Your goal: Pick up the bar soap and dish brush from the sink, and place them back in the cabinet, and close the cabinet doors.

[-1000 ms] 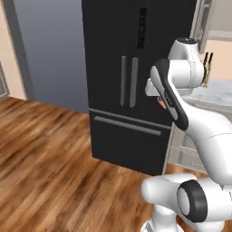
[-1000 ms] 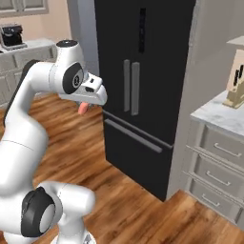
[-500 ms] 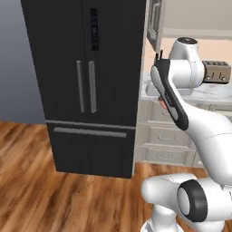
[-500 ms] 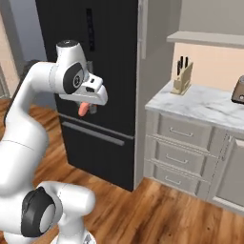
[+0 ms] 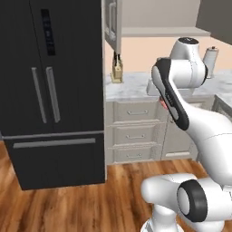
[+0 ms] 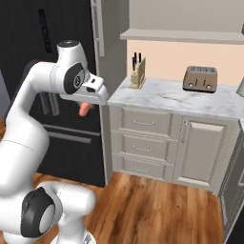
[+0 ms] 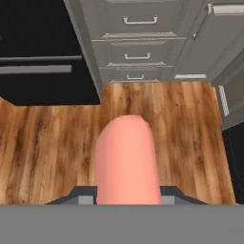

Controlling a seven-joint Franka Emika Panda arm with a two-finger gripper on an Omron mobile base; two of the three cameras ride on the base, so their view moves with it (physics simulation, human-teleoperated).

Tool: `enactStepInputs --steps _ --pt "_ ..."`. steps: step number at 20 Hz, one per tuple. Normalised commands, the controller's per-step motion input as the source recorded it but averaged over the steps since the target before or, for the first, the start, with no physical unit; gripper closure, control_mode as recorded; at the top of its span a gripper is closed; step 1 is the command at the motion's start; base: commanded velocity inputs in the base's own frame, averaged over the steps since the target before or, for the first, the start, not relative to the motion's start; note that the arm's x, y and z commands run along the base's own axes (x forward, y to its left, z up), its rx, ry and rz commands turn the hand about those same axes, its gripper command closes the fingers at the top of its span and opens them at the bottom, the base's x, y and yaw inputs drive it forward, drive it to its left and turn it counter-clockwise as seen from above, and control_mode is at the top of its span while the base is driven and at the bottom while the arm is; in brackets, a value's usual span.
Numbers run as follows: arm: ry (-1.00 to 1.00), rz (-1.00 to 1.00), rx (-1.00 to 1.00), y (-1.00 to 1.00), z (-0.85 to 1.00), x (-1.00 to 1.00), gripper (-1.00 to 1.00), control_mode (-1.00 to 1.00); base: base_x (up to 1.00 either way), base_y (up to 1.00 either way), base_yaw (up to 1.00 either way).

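My gripper (image 6: 85, 106) is shut on the bar soap (image 7: 126, 159), a salmon-orange block that hangs from the hand at about counter height. The same soap (image 6: 84, 110) shows below the white hand in the right base view, and as a red sliver (image 5: 161, 103) behind the forearm in the left base view. My fingertips show on both sides of the soap. The cabinet (image 6: 181, 34) hangs above the counter, and one cabinet door (image 5: 113, 25) stands swung out, seen edge-on. The sink and the dish brush are out of view.
A black fridge (image 5: 50, 90) stands to the left. The marble counter (image 6: 167, 101) carries a knife block (image 6: 137, 74) and a toaster (image 6: 200, 78), with drawers (image 7: 138, 21) under it. A white canister (image 5: 210, 56) sits at the far right. Wooden floor (image 7: 47, 143) lies below the hand.
The whole picture has slid left, so the base has turned right. The fridge moved from centre to the left and the counter and cabinet came into view. The soap stays in the gripper.
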Motion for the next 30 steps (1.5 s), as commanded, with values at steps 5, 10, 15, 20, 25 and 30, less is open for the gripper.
enactStepInputs --steps 5,10,15,20,25,30 --pt "0.0 0.0 0.0 0.0 0.0 0.0 1.0 1.0 0.28 -0.31 -0.27" --pt "0.0 0.0 0.0 0.0 0.0 0.0 1.0 1.0 0.3 -0.31 -0.12" --pt "0.0 0.0 0.0 0.0 0.0 0.0 1.0 1.0 0.36 -0.42 0.0" --pt "0.0 0.0 0.0 0.0 0.0 0.0 1.0 1.0 0.36 -0.51 0.0" --pt "0.0 0.0 0.0 0.0 0.0 0.0 1.0 1.0 0.47 -0.17 0.0" --pt "0.0 0.0 0.0 0.0 0.0 0.0 1.0 1.0 0.65 -0.05 0.0"
